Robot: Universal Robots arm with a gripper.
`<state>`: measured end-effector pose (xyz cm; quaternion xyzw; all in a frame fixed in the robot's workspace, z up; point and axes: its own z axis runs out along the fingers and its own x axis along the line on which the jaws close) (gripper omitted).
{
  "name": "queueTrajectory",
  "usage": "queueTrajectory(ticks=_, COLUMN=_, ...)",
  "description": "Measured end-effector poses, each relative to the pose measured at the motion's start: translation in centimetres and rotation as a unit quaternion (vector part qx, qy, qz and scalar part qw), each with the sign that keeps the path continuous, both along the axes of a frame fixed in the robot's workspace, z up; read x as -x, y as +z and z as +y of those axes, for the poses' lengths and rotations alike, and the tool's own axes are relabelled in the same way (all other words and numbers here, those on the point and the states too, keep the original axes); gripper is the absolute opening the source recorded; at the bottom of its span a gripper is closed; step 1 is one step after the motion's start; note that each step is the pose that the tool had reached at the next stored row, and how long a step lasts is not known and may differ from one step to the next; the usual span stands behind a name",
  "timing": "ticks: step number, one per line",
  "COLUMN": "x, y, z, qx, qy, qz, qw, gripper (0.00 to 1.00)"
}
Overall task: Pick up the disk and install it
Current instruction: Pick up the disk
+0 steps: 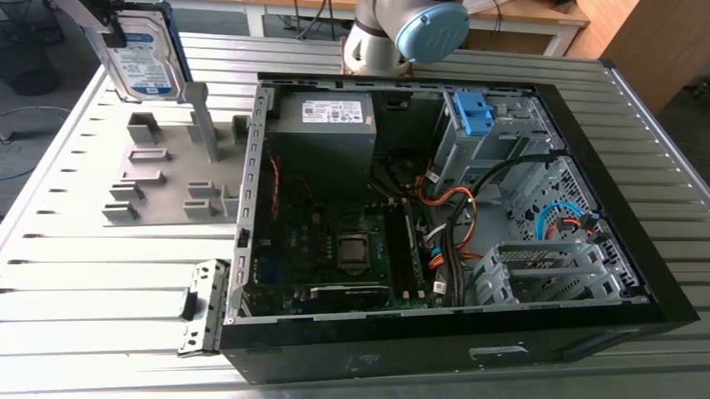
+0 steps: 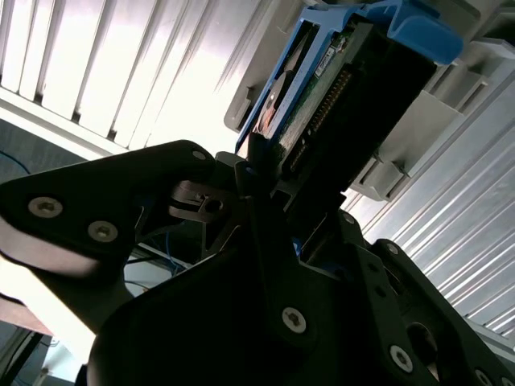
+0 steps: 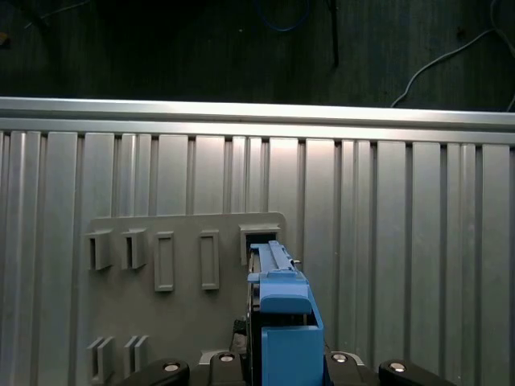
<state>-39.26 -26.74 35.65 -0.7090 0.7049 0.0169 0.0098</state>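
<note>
While hand (image 2: 259, 178) clamps disk (image 1: 145, 58) upright over grey holder plate (image 1: 166, 187), exterior view's far left, pick looks done; install pending, likely needs carry right to case (image 1: 444, 353) bay (image 1: 494, 145).

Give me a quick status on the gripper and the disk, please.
Gripper shut on the disk. Disk upright over the grey holder plate, outside the computer case. Loose cables lie inside the case.

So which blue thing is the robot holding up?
The disk with the blue frame, clamped in the gripper above the grey holder plate. The other blue piece sits inside the computer case, with nothing touching it.
</note>
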Motion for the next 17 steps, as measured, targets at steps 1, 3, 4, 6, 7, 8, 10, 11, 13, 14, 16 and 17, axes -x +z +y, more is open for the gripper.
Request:
queueTrajectory(ticks=1, x=0.00, y=0.03, z=0.00, qx=0.0000, qy=0.000, qz=0.0000, qw=1.00000, gripper=0.36)
queueTrajectory(ticks=3, x=0.00, y=0.08, z=0.00, qx=0.0000, qy=0.000, qz=0.0000, qw=1.00000, gripper=0.36)
queueTrajectory(ticks=4, x=0.00, y=0.11, z=0.00, qx=0.0000, qy=0.000, qz=0.0000, qw=1.00000, gripper=0.36)
queueTrajectory(ticks=6, x=0.00, y=0.15, z=0.00, qx=0.0000, qy=0.000, qz=-0.0001, qw=1.00000, gripper=0.36)
queueTrajectory(ticks=7, x=0.00, y=0.18, z=0.00, qx=0.0000, qy=0.000, qz=0.0000, qw=1.00000, gripper=0.36)
queueTrajectory(ticks=8, x=0.00, y=0.21, z=0.00, qx=0.0000, qy=0.000, qz=0.0000, qw=1.00000, gripper=0.36)
queueTrajectory(ticks=10, x=0.00, y=0.25, z=0.00, qx=0.0000, qy=0.000, qz=0.0000, qw=1.00000, gripper=0.36)
queueTrajectory(ticks=11, x=0.00, y=0.27, z=0.00, qx=0.0000, qy=0.000, qz=0.0000, qw=1.00000, gripper=0.36)
queueTrajectory(ticks=13, x=0.00, y=0.32, z=0.00, qx=0.0000, qy=0.000, qz=0.0000, qw=1.00000, gripper=0.36)
queueTrajectory(ticks=14, x=0.00, y=0.34, z=0.00, qx=0.0000, qy=0.000, qz=0.0000, qw=1.00000, gripper=0.36)
queueTrajectory(ticks=16, x=0.00, y=0.38, z=0.00, qx=0.0000, qy=0.000, qz=0.0000, qw=1.00000, gripper=0.36)
queueTrajectory(ticks=17, x=0.00, y=0.40, z=0.00, qx=0.0000, qy=0.000, qz=0.0000, qw=1.00000, gripper=0.36)
